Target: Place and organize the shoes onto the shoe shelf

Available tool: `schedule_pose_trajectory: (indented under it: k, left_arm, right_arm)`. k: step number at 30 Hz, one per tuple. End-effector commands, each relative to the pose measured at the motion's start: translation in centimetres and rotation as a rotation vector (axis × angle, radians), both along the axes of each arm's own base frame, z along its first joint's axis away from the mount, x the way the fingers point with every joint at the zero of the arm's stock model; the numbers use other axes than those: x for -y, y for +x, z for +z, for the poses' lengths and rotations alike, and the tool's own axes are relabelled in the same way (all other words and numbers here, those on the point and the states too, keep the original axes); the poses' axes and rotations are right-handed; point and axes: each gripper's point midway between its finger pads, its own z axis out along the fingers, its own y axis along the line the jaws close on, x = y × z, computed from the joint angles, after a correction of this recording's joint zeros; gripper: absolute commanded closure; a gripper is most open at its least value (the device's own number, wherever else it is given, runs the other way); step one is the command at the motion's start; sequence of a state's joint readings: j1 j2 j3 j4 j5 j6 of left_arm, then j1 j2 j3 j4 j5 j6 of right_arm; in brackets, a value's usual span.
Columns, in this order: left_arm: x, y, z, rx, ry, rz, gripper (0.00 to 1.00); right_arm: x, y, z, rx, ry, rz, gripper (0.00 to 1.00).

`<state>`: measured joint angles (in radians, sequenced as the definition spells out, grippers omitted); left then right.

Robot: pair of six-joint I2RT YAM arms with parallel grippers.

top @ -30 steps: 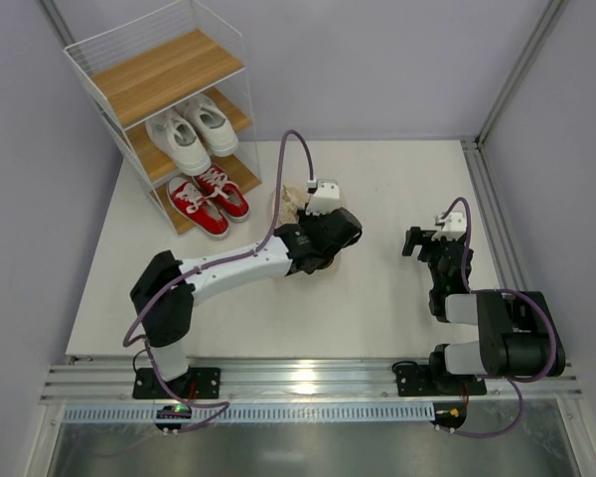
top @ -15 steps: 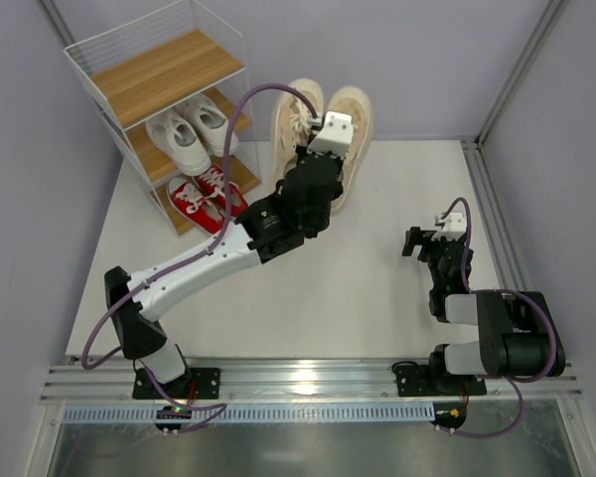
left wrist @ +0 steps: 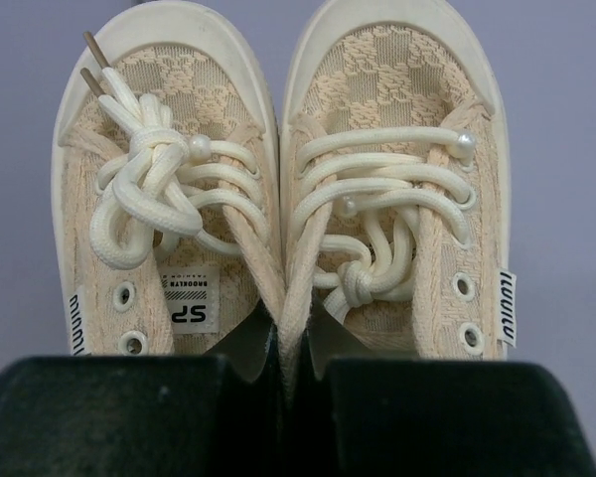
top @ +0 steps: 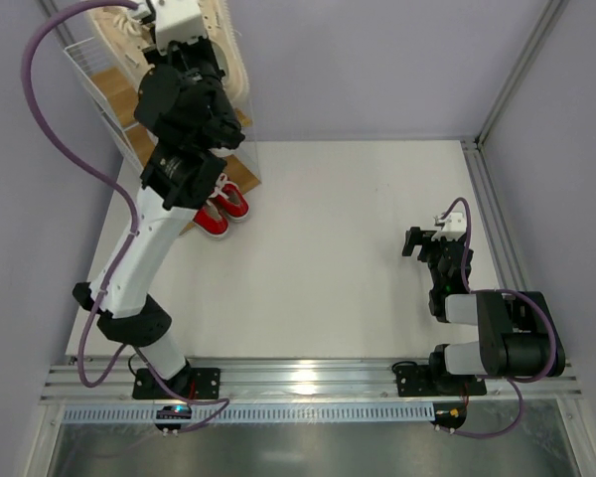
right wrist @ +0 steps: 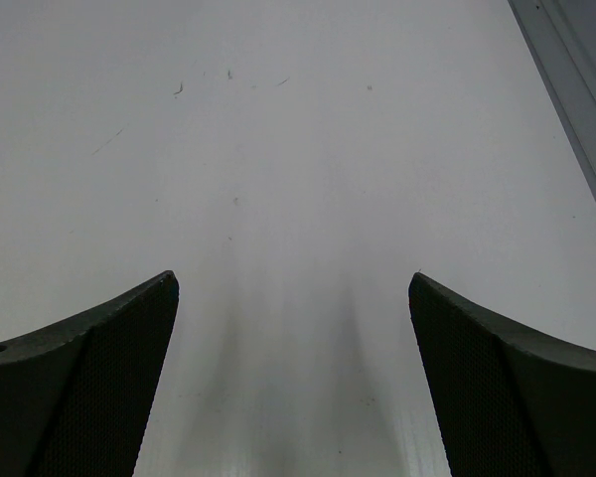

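The left jaws, two matte black blocks, are pressed nearly together, pinching the touching inner collars of a pair of cream sneakers with checker-woven fabric uppers, so both shoes hang side by side with toes pointing away from the wrist. Smooth off-white rubber rims wrap their rounded toes, thick round cream laces are knotted loosely and carry small pearl-like beads, and one tongue bears a white printed label. From above, this pair is held up at the far left, over the shoe rack of light wooden boards in a thin white wire frame. A pair of red canvas sneakers with white laces sits on its lowest board. At the right, the right jaws, black with finely meshed pads, are spread apart over the bare, faintly scuffed white worktop.
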<state>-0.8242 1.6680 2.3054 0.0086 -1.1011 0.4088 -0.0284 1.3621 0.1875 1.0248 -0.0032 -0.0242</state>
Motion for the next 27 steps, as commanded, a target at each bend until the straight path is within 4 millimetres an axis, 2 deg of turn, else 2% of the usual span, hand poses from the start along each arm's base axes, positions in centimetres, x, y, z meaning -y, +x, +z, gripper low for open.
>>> schedule_pose_trajectory:
  k: [1,3,7,12,17,21,27]
  left_arm:
    - [-2.8,1.2,1.6,0.042,-0.026,0.059,1.0]
    - [-4.5,2.3,1.2,0.034,-0.021,0.111,0.99]
    - [-5.8,4.7,0.3,0.029,-0.022,0.15,1.0]
    - [-7.2,6.3,-0.1,0.036,-0.031,0.182,1.0]
    - [-8.8,8.7,-1.8,0.008,-0.035,0.201,1.0]
    - [-8.9,10.2,-3.0,-0.011,-0.035,0.19,1.0]
    - [-8.8,11.2,-3.5,-0.012,-0.039,0.173,1.0]
  right_arm:
    - [0.0,1.1,2.8,0.102,-0.009,0.007,0.02]
    - [0.0,1.1,2.8,0.1,-0.009,0.007,0.03]
    - [0.0,1.1,2.7,0.099,-0.008,0.007,0.03]
    - [0.0,1.1,2.8,0.1,-0.009,0.007,0.03]
    - [0.0,1.1,2.7,0.097,-0.008,0.007,0.03]
    - [0.0,1.1,2.7,0.099,-0.008,0.007,0.02]
    - [0.0,1.1,2.7,0.099,-0.008,0.007,0.03]
